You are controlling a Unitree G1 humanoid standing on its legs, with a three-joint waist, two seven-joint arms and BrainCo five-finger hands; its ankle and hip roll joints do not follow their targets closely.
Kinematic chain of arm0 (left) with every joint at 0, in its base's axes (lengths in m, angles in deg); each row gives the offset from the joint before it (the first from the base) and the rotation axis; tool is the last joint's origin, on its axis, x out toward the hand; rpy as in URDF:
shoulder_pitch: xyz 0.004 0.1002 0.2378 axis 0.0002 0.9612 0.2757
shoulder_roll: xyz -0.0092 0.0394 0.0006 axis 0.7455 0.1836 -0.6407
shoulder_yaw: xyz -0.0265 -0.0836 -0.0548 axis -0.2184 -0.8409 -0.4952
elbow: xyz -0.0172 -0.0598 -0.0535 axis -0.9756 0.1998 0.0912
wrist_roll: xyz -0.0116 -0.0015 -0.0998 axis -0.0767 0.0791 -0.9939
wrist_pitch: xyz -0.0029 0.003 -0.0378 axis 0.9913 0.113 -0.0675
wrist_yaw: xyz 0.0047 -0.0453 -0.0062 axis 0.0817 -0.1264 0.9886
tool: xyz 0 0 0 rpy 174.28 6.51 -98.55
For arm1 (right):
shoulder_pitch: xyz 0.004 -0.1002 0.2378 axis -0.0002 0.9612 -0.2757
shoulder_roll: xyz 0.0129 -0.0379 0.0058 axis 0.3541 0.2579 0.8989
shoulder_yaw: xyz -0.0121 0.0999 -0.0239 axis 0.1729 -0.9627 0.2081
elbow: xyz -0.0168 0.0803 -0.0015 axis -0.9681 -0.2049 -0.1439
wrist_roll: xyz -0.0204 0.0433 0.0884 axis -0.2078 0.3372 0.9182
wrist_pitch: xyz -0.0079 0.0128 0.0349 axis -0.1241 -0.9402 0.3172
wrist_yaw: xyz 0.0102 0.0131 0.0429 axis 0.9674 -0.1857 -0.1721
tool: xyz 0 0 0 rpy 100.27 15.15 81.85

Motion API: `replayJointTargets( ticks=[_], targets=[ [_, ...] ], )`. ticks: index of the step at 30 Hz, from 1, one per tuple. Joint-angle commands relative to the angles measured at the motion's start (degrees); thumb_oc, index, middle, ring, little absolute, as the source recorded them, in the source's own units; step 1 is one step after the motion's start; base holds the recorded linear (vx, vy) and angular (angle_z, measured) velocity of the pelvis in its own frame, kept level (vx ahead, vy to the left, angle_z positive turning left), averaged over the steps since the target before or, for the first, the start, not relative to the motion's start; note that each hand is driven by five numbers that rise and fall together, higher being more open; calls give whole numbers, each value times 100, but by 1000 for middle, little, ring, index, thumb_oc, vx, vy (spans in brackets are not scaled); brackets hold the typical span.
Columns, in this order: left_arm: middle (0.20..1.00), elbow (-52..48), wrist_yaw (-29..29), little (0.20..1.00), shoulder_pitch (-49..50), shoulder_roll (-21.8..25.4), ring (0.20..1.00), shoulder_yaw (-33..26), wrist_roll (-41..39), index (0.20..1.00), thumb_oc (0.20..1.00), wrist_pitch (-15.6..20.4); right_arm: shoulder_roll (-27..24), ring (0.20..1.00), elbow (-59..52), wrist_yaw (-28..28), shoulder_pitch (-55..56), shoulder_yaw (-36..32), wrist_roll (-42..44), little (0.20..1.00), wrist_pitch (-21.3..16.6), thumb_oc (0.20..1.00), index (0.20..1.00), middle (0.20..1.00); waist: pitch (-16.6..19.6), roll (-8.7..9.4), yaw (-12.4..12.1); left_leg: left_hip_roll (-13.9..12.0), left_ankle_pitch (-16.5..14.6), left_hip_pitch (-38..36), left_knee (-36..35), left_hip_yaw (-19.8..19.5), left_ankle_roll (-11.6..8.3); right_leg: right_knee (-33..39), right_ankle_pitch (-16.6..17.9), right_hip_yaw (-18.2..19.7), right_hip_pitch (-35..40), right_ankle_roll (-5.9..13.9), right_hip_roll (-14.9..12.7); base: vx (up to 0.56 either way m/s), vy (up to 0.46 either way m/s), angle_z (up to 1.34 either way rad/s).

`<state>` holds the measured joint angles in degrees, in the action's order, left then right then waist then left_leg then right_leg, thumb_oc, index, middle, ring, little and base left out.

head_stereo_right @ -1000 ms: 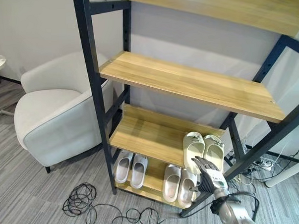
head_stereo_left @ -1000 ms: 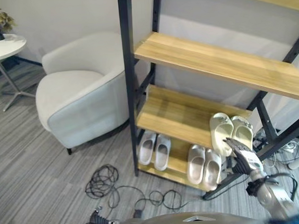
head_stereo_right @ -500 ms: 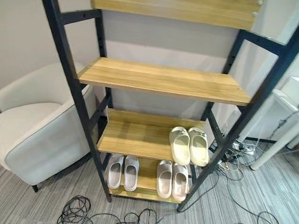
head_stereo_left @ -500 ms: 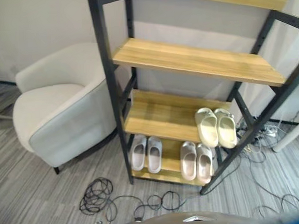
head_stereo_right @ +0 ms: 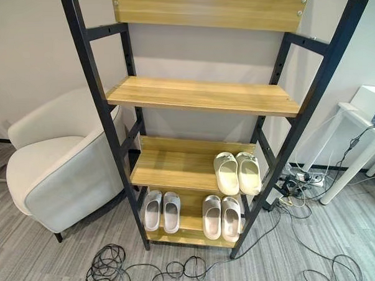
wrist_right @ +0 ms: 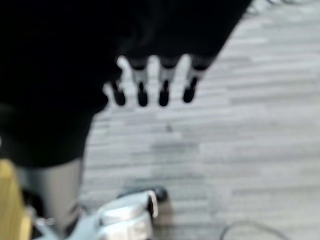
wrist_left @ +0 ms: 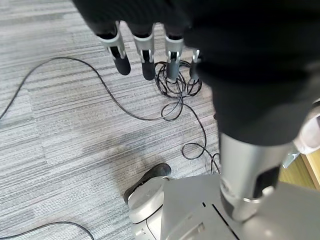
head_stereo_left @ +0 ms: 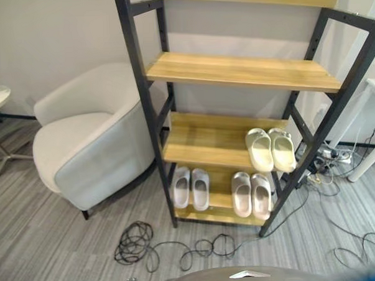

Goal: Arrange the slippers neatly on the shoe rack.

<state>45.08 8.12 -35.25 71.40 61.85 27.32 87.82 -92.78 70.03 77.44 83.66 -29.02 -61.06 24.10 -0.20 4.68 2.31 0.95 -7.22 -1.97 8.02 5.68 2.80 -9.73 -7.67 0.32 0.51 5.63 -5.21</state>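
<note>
We see three slipper pairs on the shoe rack: cream slippers on the second shelf's right end, two pale pairs on the bottom shelf. Our left hand and right hand hang over the carpet, fingers relaxed and empty.

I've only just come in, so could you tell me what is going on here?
The robot is tidying slippers onto a shoe rack. Three pairs sit side by side on it: a cream pair on the second shelf, two greyish pairs on the bottom shelf. Both hands, left and right, hang open over the carpet, holding nothing.
</note>
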Motion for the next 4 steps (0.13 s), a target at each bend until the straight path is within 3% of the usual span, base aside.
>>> replayJointTargets(
  ticks=[1, 4],
  targets=[
    [1000, -131, 97, 1000, -283, -283, 1000, 105, -267, 1000, 1000, 143, -103, 1000, -14, -10, -210, -88, 241, 1000, 37, 1000, 1000, 1000, -231, -234, 113, -63, 151, -494, -606, -82, -70, -380, 484, -31, -179, 322, 75, -74, -32, -3],
    [1000, -60, 100, 1000, -298, -276, 1000, 129, -267, 1000, 1000, 159, -134, 1000, -33, -50, -251, -101, 284, 1000, -28, 1000, 1000, 1000, -206, -248, 81, -96, 216, -398, -657, 9, -108, 5, 564, 43, -125, 301, 115, -66, -73, -5]
  ],
)
